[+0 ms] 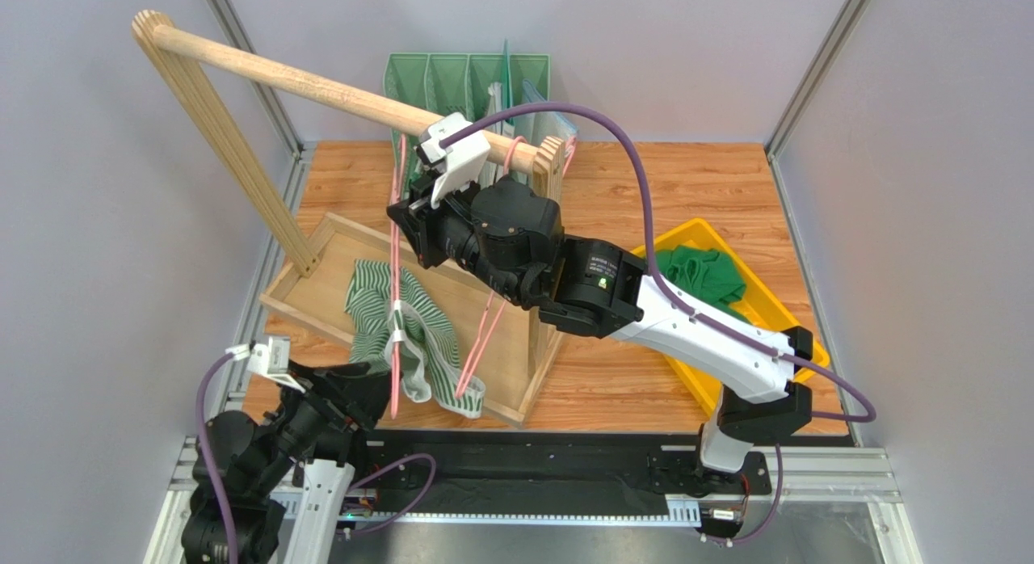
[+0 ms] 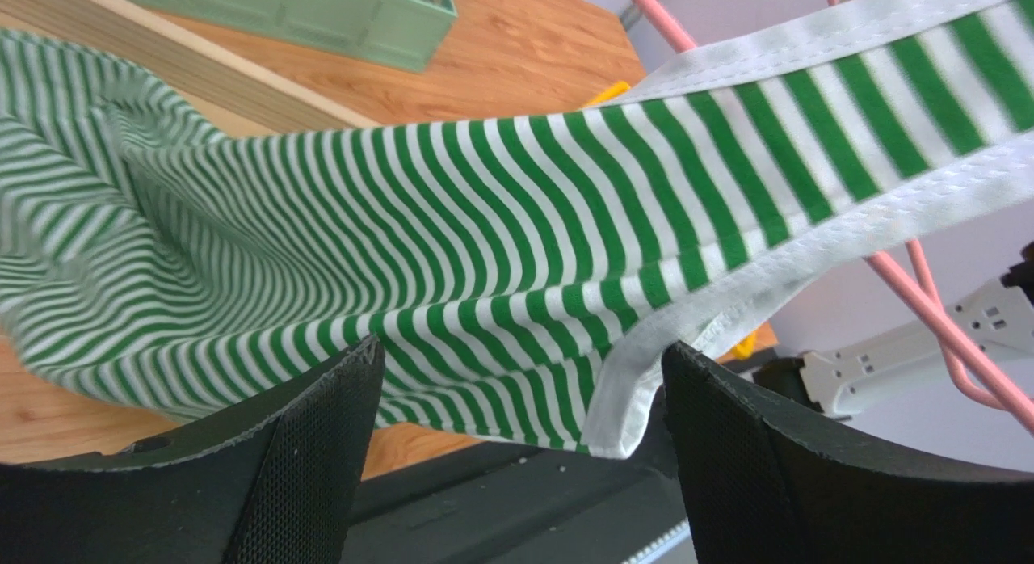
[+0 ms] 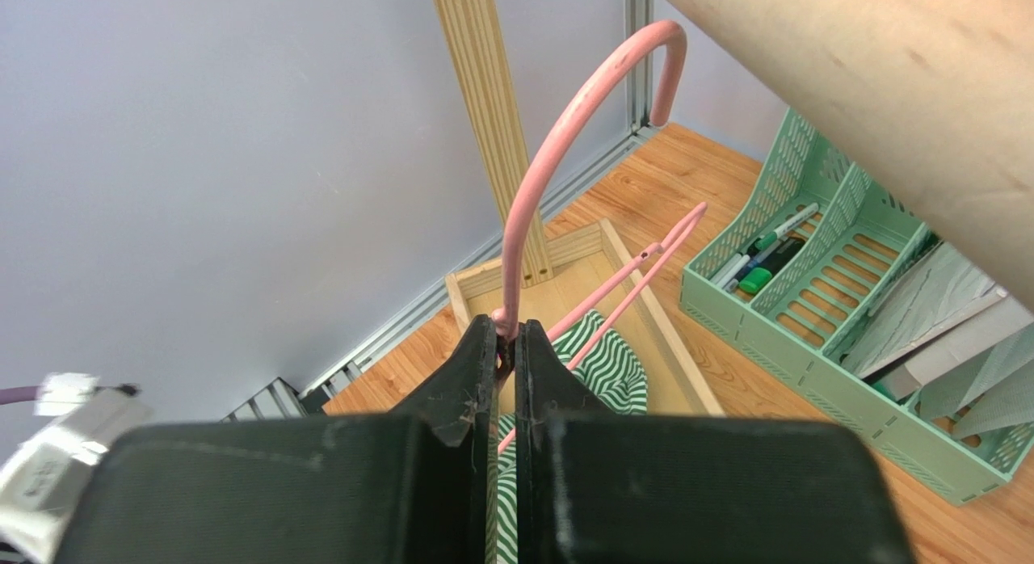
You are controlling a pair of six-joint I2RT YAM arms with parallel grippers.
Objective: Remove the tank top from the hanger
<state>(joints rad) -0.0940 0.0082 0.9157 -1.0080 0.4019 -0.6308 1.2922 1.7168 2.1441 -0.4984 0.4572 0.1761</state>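
Left jaws: released; the two dark fingers [image 2: 304,467] stand apart with the striped fabric's white-bound edge lying between them, nothing pinched; they sit toward the near-left corner of the tabletop [image 1: 680,188]

Tank top [image 1: 419,334]: green-and-white stripes; draped on the pink hanger [image 1: 396,261], its lower part slumped into the rack's wooden base tray [image 1: 318,279] on the left half of the tabletop; in the left wrist view one strap stretches up toward the pink wire

Right jaws: clenched on the hanger's neck just below the hook, holding it upright

Hook: it curves up close beside the wooden rod [image 1: 328,91]; whether it rests over the rod or hangs free cannot be told

Green organiser [image 1: 467,79]: at the far edge, behind the rod; apart from the work

Yellow bin [image 1: 702,230]: by the right edge, with a dark green cloth [image 1: 704,277] inside

Step in hand: by my reading, the hanger is steadied from above while the left arm lines up a grasp on the garment; the top is not yet off

Next move: probably to close the left jaws on the bound edge, then draw the fabric down and sideways so each strap slips off its hanger arm; the right jaws should hold firm against that pull; a shallow bite on the thin hem may slip
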